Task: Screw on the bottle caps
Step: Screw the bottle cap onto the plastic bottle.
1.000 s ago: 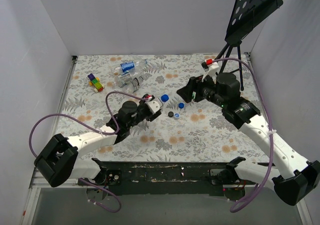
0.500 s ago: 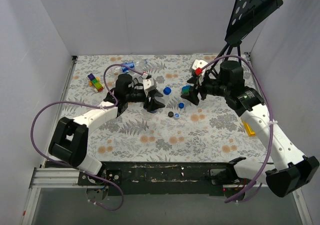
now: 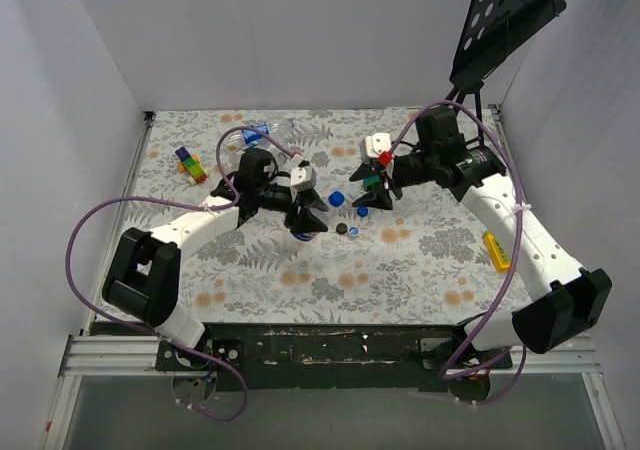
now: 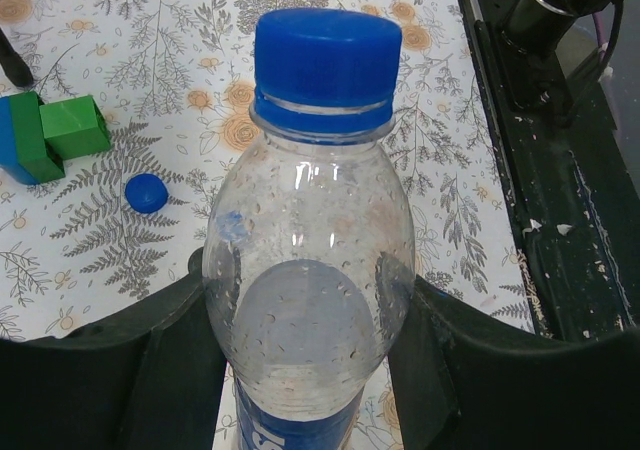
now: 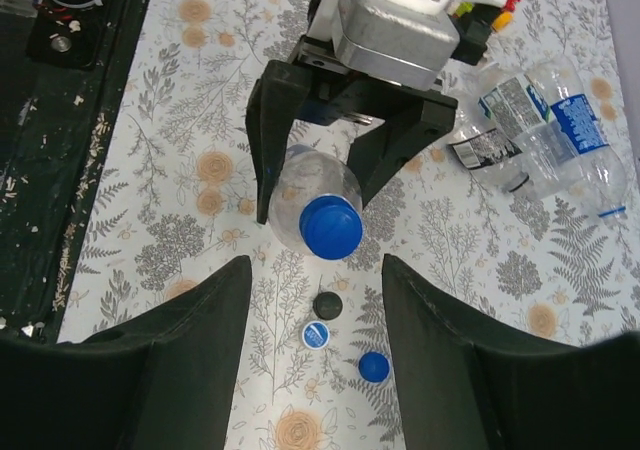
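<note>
The danger here is a crooked closing. If my right gripper (image 5: 315, 270) shuts off-centre on the blue cap (image 5: 330, 227), I judge it could tip the cap and cross-thread it. It could also shove the thin water bottle (image 4: 308, 300) sideways, and a hard twist might spin the slick bottle instead of the cap. My left gripper (image 4: 310, 345) is clenched around that bottle below its shoulder. The cap sits on the neck, but I cannot tell how far it is threaded. My right jaws are released and hold nothing. They face the bottle's cap, which appears just ahead of my fingertips and roughly centred in the gap. Three loose caps (image 5: 327, 305) lie near the bottle's capped end, and the other bottles (image 5: 555, 130) lie well apart from it.
</note>
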Controlling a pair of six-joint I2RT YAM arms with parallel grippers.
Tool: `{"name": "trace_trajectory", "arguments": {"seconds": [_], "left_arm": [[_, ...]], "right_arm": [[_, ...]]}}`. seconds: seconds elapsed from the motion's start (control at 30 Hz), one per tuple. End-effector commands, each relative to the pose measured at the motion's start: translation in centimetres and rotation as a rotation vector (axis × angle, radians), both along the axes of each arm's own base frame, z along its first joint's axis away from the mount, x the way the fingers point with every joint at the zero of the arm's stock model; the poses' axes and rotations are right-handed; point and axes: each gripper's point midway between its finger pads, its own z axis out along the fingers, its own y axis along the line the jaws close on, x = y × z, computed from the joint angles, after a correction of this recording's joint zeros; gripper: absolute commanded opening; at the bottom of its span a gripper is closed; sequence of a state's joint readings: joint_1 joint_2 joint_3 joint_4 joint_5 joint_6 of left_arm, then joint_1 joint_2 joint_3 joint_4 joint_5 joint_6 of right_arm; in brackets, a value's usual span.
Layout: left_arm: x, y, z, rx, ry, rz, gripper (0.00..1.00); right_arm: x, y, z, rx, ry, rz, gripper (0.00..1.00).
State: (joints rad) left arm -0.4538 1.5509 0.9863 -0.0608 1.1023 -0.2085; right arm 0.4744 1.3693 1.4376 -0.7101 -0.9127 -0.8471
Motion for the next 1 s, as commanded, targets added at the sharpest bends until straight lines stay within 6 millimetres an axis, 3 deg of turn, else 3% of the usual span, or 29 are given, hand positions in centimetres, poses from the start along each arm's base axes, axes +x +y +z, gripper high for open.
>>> {"name": "trace_trajectory", "arguments": {"seconds": [0.0,0.23,0.6,0.97], "left_arm": [[-0.1,-0.1,1.9,-0.028,-0.052,-0.032,0.1],[-0.5,0.0,2.7,-0.039,-0.066,-0.039,0.09],[-1.3,0.3,3.7,-0.053,-0.1,-0.043,0.08],[-1.4,0.4,4.0,-0.056,-0.107,-0.041,0.07]], "right_arm": [[-1.7,1.0,1.5,0.034,-0.04,0.106,0.61],[-1.2,2.5,0.6,-0.018,-0.047,0.105,0.61],[-0.3,3.3,-1.0,-0.104,-0.048,0.076,0.61],[-0.3,3.8,-0.9,-0.107,-0.042,0.081,0.54]]}}
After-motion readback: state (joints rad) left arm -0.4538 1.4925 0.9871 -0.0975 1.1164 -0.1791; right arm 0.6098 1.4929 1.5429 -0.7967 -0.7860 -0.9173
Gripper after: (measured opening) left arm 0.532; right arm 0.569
